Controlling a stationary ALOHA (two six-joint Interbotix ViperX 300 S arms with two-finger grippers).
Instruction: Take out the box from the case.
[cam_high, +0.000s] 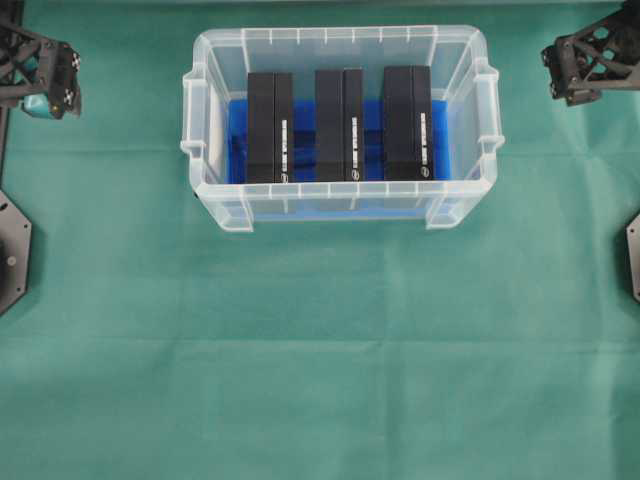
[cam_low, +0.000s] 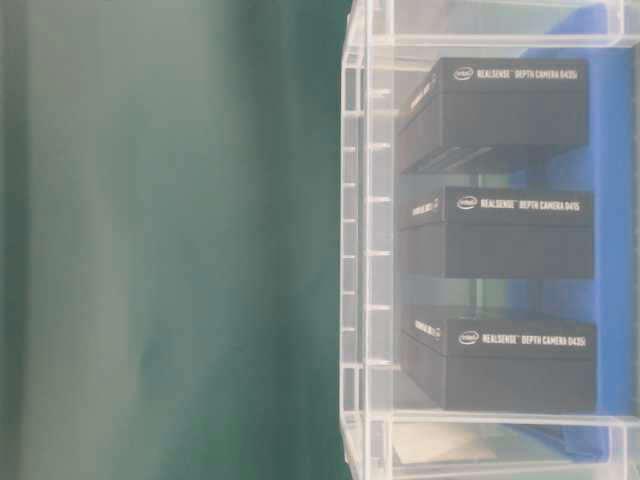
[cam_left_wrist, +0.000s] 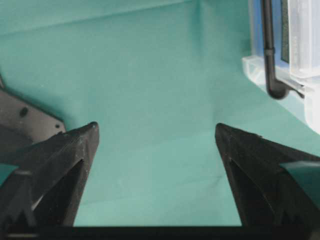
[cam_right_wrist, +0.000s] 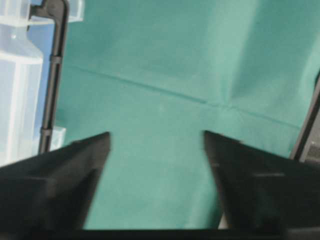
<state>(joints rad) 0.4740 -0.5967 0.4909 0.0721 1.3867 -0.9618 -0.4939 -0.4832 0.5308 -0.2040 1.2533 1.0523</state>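
The case (cam_high: 340, 205) is a clear plastic tub with a blue sheet on its bottom, standing at the back middle of the table. Three black boxes stand side by side in it: left (cam_high: 270, 125), middle (cam_high: 338, 123) and right (cam_high: 407, 122). White lettering shows on them in the table-level view (cam_low: 510, 235). My left gripper (cam_high: 45, 80) hangs at the far left, apart from the case, open over bare cloth (cam_left_wrist: 156, 126). At the far right my right gripper (cam_high: 585, 65) is also open and empty (cam_right_wrist: 156, 133). Each wrist view catches a corner of the case (cam_left_wrist: 300, 50) (cam_right_wrist: 20, 75).
Green cloth (cam_high: 320, 380) covers the whole table. The arms' black base plates sit at the left edge (cam_high: 12, 250) and right edge (cam_high: 633, 255). A thin black rod crosses the case's corner in the left wrist view (cam_left_wrist: 270, 50) and the right wrist view (cam_right_wrist: 52, 75).
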